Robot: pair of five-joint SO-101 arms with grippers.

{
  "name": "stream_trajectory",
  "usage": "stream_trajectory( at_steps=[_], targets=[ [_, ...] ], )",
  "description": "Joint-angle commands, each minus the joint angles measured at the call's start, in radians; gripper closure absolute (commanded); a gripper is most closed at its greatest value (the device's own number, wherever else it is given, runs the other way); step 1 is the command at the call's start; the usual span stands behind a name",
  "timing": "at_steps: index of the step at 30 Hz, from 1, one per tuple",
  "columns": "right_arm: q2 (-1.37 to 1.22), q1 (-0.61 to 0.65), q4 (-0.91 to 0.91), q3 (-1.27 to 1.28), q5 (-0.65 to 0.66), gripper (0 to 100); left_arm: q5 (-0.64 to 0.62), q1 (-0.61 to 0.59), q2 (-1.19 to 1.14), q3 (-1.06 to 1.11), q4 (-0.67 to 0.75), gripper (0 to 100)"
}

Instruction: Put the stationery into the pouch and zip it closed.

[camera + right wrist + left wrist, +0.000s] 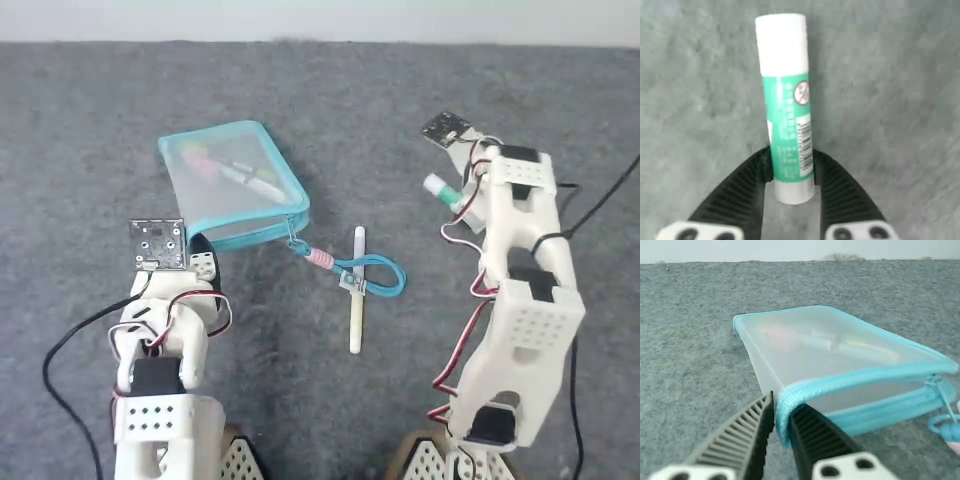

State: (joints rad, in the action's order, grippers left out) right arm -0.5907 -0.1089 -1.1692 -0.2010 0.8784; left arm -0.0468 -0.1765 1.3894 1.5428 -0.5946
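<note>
Pouch [215,205]: translucent, teal-edged, rectangular, colourful stationery [245,172] visible inside

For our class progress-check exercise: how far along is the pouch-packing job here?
Done: some stationery lies inside the pouch. In hand: the left hand pinches the pouch's zip edge; the right hand grips a glue stick. Left: that and the loose white stick go in, then zipping.
</note>
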Motion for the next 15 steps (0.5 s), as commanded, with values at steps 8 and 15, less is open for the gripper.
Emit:
stream_trajectory(
  at_steps=[8, 15],
  targets=[
    [0.321, 0.001, -0.519, -0.204, -0.129, 99.1, -0.008, 0.041, 0.014, -0.018, 0.034, 99],
    [0.691, 0.243, -0.627, -0.098, -0.328, 99.1, -0.011, 0.038, 0.014, -0.016, 0.034, 99]
  ],
)
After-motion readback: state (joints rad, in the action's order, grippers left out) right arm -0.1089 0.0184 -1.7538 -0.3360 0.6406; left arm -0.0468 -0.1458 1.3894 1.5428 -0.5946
